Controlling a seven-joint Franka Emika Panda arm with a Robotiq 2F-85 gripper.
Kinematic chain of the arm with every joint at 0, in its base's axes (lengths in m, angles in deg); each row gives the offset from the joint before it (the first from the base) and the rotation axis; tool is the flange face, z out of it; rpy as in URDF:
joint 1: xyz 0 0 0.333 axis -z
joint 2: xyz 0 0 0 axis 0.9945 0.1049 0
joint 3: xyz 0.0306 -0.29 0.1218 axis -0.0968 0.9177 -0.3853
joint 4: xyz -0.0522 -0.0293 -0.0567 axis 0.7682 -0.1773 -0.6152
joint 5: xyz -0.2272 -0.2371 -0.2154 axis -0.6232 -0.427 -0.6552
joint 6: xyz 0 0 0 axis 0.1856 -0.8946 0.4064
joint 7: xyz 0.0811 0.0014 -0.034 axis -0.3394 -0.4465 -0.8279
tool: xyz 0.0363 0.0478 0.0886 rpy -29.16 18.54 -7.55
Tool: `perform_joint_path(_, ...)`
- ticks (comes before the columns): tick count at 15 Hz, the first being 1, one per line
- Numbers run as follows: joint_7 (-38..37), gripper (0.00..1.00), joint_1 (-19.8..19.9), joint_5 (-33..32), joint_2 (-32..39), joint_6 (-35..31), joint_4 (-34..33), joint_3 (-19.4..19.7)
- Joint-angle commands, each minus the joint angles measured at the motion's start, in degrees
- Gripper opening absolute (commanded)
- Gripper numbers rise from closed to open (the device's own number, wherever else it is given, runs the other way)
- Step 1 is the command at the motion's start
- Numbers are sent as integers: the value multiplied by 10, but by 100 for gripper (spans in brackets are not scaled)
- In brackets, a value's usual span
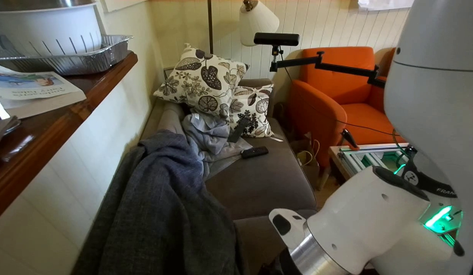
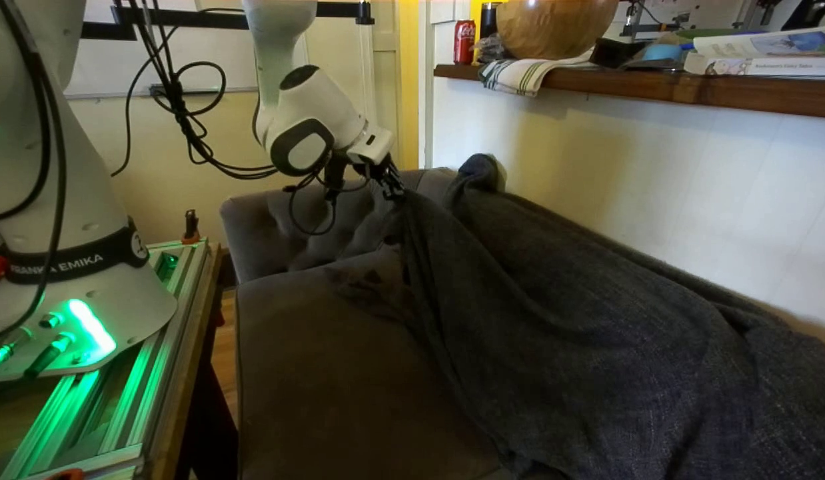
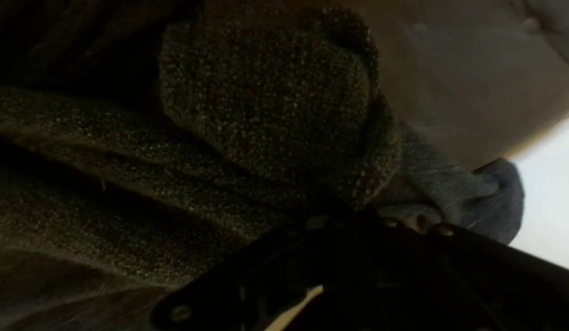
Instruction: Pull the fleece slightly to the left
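The fleece (image 2: 586,320) spreads, broad and soft, through the centre and lower right of an exterior view, draped over the sofa (image 2: 332,373). It is dark charcoal with a bluish cast; long folds slope down it, and faint paler lines show in the weave toward the lower right. Its far end stands in a rounded bunch at the upper middle. Just left of this, the gripper (image 2: 394,192) is clamped on the edge, pinched into a narrow peak. The wrist view shows the weave close, speckled and olive-brown in dim light, a thick flap curling over above the grip. In an exterior view its bluer end lies beside a paler cloth (image 1: 209,133), left of centre.
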Motion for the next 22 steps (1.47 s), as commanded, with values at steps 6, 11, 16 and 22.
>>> perform_joint_path(6,13,2,42,-203,26,130,-63,-86)
perform_joint_path(11,54,2,67,-242,60,213,-112,-129)
perform_joint_path(16,131,2,60,-232,101,318,-183,-164)
perform_joint_path(22,220,2,22,-209,146,436,-279,-170)
